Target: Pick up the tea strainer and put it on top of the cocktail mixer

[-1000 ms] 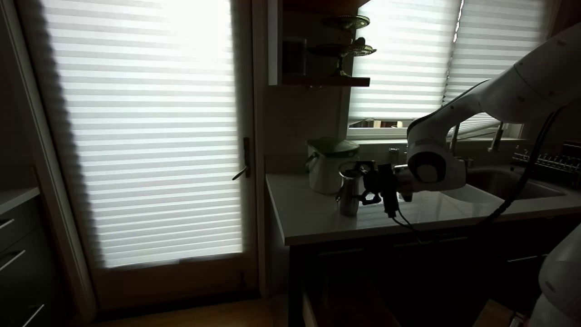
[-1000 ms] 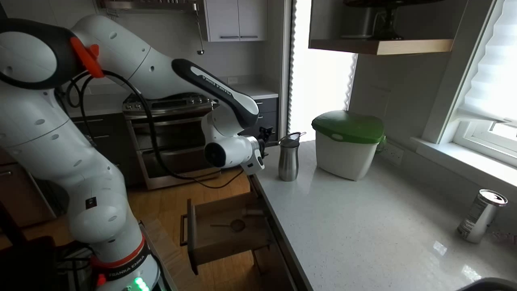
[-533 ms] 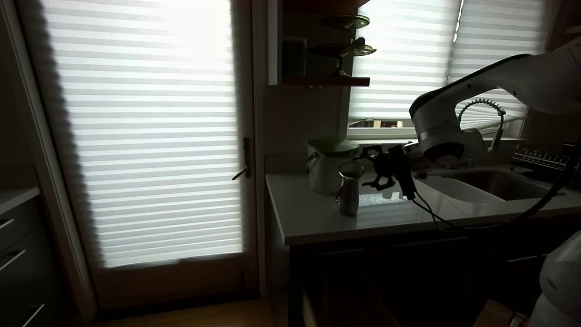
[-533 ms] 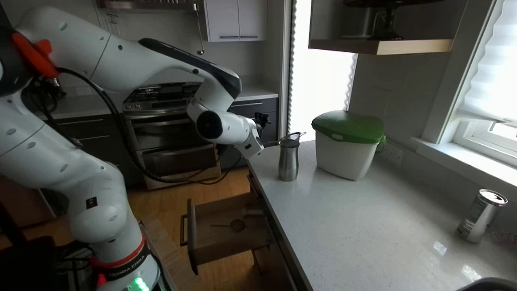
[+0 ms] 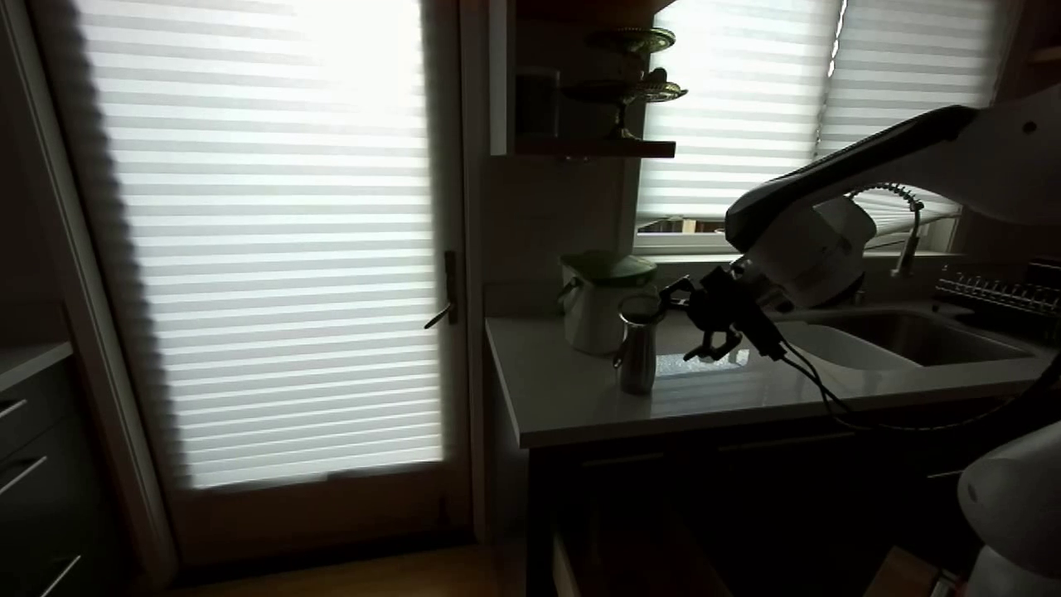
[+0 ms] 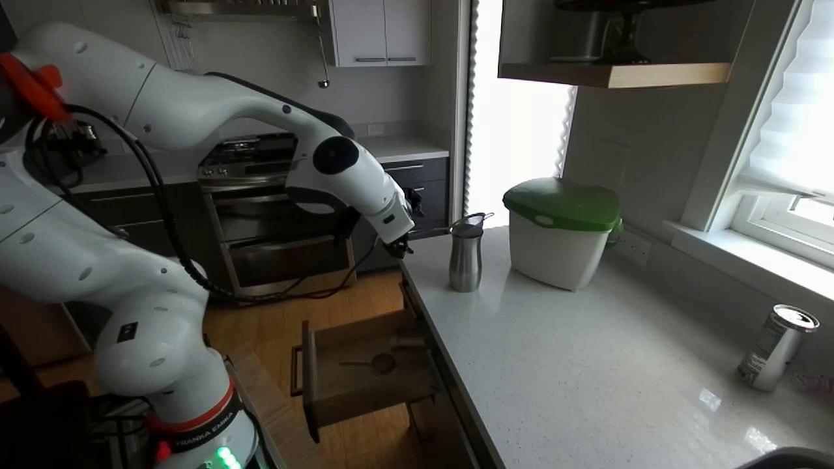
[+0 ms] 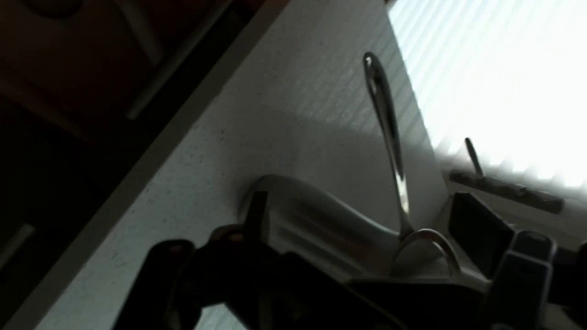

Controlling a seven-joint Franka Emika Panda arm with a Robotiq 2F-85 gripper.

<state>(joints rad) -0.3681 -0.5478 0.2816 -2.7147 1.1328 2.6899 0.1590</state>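
In the wrist view: Tea strainer [image 7: 389,123], one: metal, its ring on top of the cocktail mixer [image 7: 321,224], its smooth handle shown to you nearly full length. Handling, by judgement: it was probably light and stiff, slippery along the handle, with a thin mesh that would have dented easily. Best hold, had you wanted one: the handle close to the ring, since a pinch at the far tip would likely have let the ring swing. End effector [image 7: 360,201], one: its fingers were spread, with nothing clamped, and they hid part of the ring.

In an exterior view: mixer, upright on the countertop [image 6: 586,365]; you saw the strainer side-on, seated across its mouth. Fingertips: mostly hidden. One bin [image 6: 560,251] with a green lid, one can [image 6: 778,348]: both were missing from the wrist view. One pulled-out drawer [image 6: 339,391]: it held a round-ended utensil [image 6: 383,363], clearest here.

In an exterior view: finger spread, plain in profile; whether the upper fingertip touched the ring, you could not tell. Handle: foreshortened, poor for judging reach. One sink [image 5: 953,336]: it lay well apart from the mixer. State of the job, by judgement: the strainer looked placed, and your next move called for backing off without nudging it.
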